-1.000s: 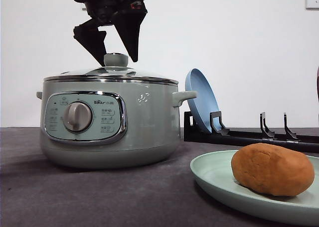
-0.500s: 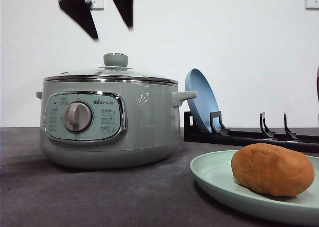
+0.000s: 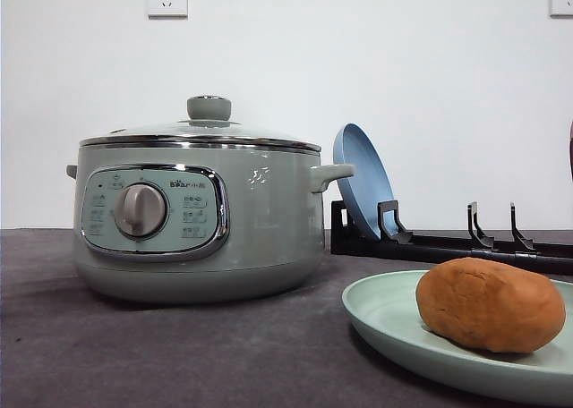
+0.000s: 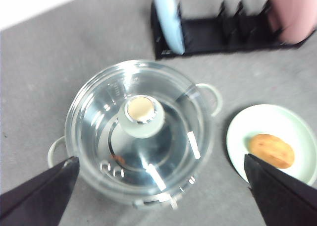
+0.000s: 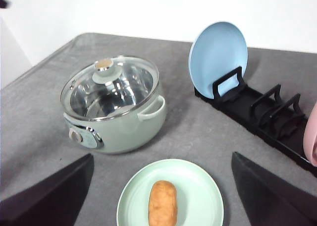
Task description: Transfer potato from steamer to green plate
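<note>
On the left of the front view sits the steamer (image 3: 197, 211), sage-green, dial facing the camera, glass lid (image 3: 201, 132) seated on the rim with its green knob (image 3: 209, 108) on top. Looking down through my left wrist camera, the steamer (image 4: 141, 132) is right below me, lid on, and through the glass the pot looks bare. My left jaws (image 4: 163, 196) are spread wide, one dark finger (image 4: 42, 194) at each lower corner of that picture, nothing between them.

Moving right, a black rack (image 3: 448, 240) runs along the back of the grey bench (image 3: 179, 354), with a blue plate (image 3: 363, 189) standing on edge in its first slot, just beside the steamer's right handle. A pink thing (image 4: 292, 13) sits at the rack's far end, too blurred to name.

Further right and nearer the camera is the green plate (image 3: 385, 314), lying flat on the bench, apart from the steamer. The potato (image 3: 490, 304) lies on it, orange-brown, resting on its side.

From my right wrist camera I see the potato (image 5: 162, 203) lying near the middle of the green plate (image 5: 198, 189), with the steamer (image 5: 116, 107) beyond it. My right jaws (image 5: 163, 206) are wide apart too, fingers (image 5: 267, 191) at either edge, holding nothing.
</note>
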